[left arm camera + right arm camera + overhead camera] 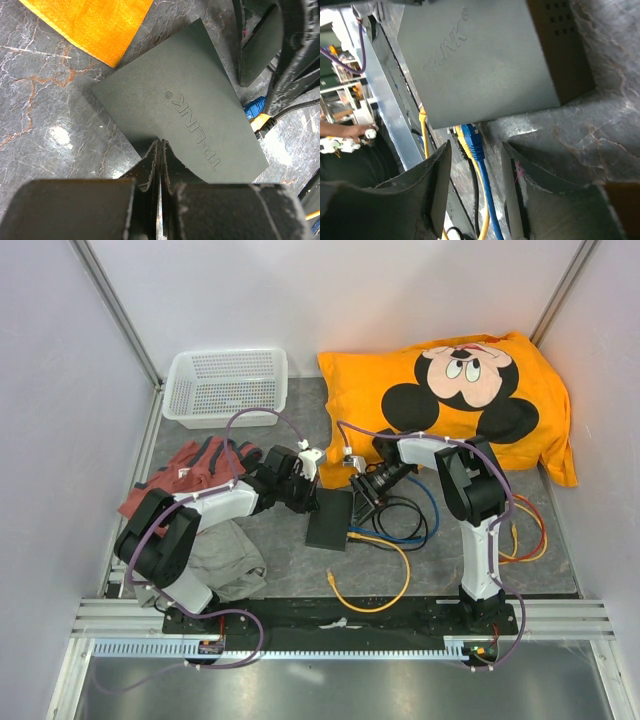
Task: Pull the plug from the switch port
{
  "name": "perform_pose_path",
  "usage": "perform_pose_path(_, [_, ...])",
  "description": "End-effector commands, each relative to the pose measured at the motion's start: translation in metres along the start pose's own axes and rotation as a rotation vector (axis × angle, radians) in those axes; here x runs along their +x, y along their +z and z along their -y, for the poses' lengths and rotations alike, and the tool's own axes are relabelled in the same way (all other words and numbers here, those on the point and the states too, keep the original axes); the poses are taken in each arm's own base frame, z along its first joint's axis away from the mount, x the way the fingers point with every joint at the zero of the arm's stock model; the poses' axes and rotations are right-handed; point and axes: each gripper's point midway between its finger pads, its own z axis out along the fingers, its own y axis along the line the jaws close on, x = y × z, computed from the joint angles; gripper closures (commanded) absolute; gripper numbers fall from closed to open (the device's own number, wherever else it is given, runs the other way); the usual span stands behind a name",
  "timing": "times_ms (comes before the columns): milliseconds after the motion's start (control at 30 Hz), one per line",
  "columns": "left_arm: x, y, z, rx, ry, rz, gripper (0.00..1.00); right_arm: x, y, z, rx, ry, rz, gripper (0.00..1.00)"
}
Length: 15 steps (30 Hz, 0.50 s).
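Observation:
The switch (pixel 330 519) is a flat matte black box lying on the marbled table between my two arms, and it also fills the wrist views (pixel 185 115) (pixel 480 60). A blue plug (pixel 472 142) and a yellow plug (pixel 461 142) sit in its ports, with a black cable beside them. My right gripper (pixel 476 147) is open, one finger on each side of the two plugs, and neither finger touches them. My left gripper (pixel 161 145) is shut with nothing in it. Its tips rest at the switch's near edge, opposite the ports.
An orange Mickey Mouse pillow (pixel 450 390) lies at the back right and a white basket (pixel 225 385) at the back left. Red gloves (pixel 190 470) and a grey cloth (pixel 225 560) lie by the left arm. Blue, black and yellow cables (pixel 400 525) coil right of the switch.

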Motion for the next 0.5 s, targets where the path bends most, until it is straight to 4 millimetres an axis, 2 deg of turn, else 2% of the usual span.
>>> perform_pose_path(0, [0.015,0.000,-0.007,-0.027,0.020,-0.044,0.98,-0.017,0.003,0.004,0.034,-0.034,0.065,0.49])
perform_pose_path(267, [0.015,0.000,-0.007,-0.029,0.018,-0.045,0.98,-0.008,0.021,0.007,0.034,-0.019,0.046,0.53])
perform_pose_path(467, [0.015,0.000,-0.007,-0.027,0.017,-0.044,0.98,-0.007,0.025,0.011,0.040,-0.016,0.032,0.55])
